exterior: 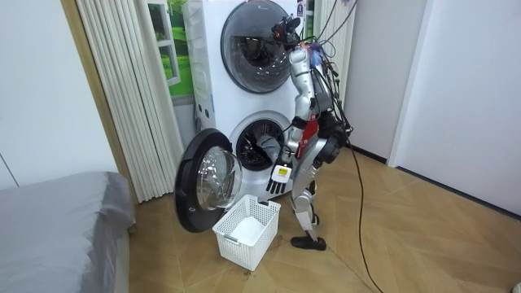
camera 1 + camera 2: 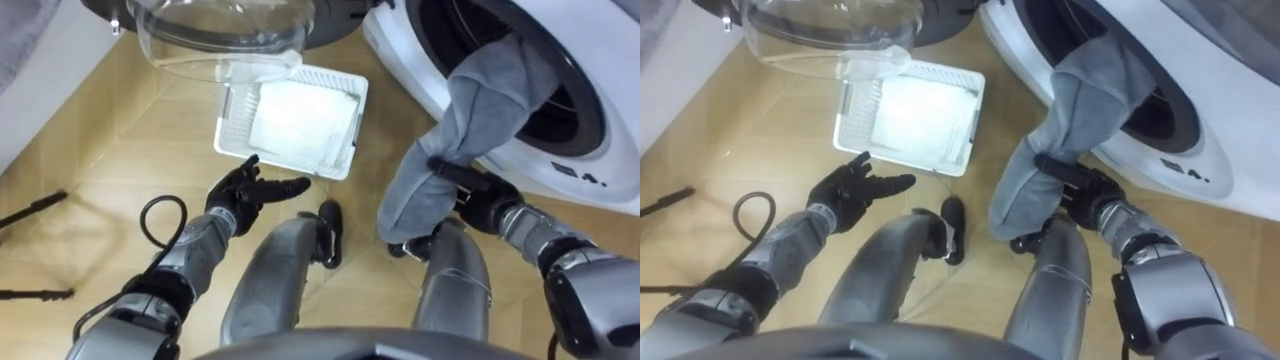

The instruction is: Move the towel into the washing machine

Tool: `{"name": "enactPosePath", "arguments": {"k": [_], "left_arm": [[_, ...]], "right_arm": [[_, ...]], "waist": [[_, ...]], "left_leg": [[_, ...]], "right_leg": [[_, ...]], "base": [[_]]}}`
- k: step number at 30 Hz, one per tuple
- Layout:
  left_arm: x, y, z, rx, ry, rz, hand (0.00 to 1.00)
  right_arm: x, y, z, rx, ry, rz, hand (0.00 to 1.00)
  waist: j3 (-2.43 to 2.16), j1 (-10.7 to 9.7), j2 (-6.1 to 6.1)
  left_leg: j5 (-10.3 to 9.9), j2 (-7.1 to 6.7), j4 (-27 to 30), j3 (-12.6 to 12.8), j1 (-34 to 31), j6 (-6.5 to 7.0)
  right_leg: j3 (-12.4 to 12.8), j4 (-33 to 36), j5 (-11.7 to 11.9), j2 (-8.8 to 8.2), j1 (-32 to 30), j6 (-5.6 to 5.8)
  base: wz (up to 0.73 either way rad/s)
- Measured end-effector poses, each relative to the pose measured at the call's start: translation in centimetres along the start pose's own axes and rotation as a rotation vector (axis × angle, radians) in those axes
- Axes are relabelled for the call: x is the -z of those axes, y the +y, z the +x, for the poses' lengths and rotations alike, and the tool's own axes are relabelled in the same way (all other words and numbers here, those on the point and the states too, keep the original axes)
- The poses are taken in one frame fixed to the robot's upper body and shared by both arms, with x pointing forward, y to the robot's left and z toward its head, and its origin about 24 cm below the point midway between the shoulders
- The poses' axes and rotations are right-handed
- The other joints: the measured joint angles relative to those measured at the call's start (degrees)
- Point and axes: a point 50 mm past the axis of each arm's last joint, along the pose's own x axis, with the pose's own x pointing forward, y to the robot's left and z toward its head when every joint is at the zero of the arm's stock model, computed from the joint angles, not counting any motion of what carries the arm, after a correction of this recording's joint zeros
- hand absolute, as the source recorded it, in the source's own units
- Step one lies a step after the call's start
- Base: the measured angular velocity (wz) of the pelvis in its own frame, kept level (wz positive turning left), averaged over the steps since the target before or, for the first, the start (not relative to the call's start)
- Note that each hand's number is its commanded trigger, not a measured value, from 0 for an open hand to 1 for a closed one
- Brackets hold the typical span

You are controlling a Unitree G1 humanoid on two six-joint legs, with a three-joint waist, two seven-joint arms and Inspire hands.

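Floor: light wooden parquet boards [image 1: 423, 236]. Walls: plain white painted wall [image 1: 41, 89] at the room view's left. A cream vertical pleated curtain [image 1: 130, 98] hangs beside that wall. A grey-covered bed [image 1: 57, 220] occupies the lower left corner.

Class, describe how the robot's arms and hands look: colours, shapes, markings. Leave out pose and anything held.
The left hand and right hand are black, with slim jointed fingers. The forearms are rounded silver-grey shells, ringed near the wrists, with darker housings higher up. A small white tag sits on the left hand's back.
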Motion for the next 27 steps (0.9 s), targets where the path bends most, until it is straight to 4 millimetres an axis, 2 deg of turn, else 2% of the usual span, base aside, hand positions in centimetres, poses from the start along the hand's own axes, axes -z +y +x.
{"name": "enactPosePath", "arguments": {"k": [3,6,7,12,18,23,27], "left_arm": [[0.0,-0.4,0.1,0.010,0.004,-0.005,0.00],[-0.2,-0.8,0.1,0.018,0.002,0.009,0.00],[-0.4,-1.0,0.1,0.021,-0.005,0.006,0.00],[-0.6,-1.8,0.1,0.036,0.003,0.013,0.00],[-1.4,-2.5,0.1,0.033,-0.032,-0.033,0.00],[-0.9,-2.5,-0.2,0.023,-0.027,-0.030,0.00],[-0.5,-2.0,-0.8,0.014,-0.032,-0.015,0.00]], "right_arm": [[-0.2,-0.3,-0.1,0.009,0.000,0.009,1.00],[-0.5,-1.0,-0.3,0.031,-0.001,0.041,1.00],[-0.9,-1.1,-0.4,0.040,-0.008,0.066,1.00],[-1.3,-0.8,-0.3,0.055,-0.033,0.148,1.00],[-1.7,-1.0,-0.4,0.063,-0.065,0.275,1.00],[-2.8,-1.4,-0.6,0.067,-0.128,0.401,1.00],[-4.2,-1.3,-0.8,0.069,-0.162,0.419,1.00]], "waist": [[-0.03,0.0,0.16],[-0.18,0.2,0.93],[-0.10,0.4,1.21],[-0.15,0.9,2.32],[-0.21,1.6,2.41],[-0.25,1.4,2.35],[-0.37,1.0,1.48]], "left_leg": [[0.1,-0.10,0.1,-0.1,-0.3,0.00],[0.1,-0.19,0.9,-0.1,-1.5,0.04],[0.1,-0.27,1.5,-0.1,-2.6,0.04],[0.1,-0.47,3.2,-0.3,-5.6,0.13],[0.1,-0.63,4.4,0.1,-6.2,0.11],[0.1,-0.69,5.1,0.5,-6.2,0.10],[0.1,-0.42,5.3,1.1,-5.9,0.11]], "right_leg": [[-0.7,0.4,-0.4,-0.57,0.0,-0.18],[-1.2,1.4,-0.9,-0.98,-0.7,-0.05],[-1.3,2.1,-1.0,-1.35,-1.7,-0.19],[-1.0,4.0,-1.2,-2.00,-4.7,-0.51],[-0.2,5.3,-1.8,-2.34,-5.7,-0.95],[0.1,6.2,-1.9,-2.66,-5.9,-1.14],[0.8,6.3,-1.7,-2.42,-6.1,-1.29]], "base": [[0.12],[0.20],[0.14],[0.05],[0.02],[0.00],[-0.06]]}}
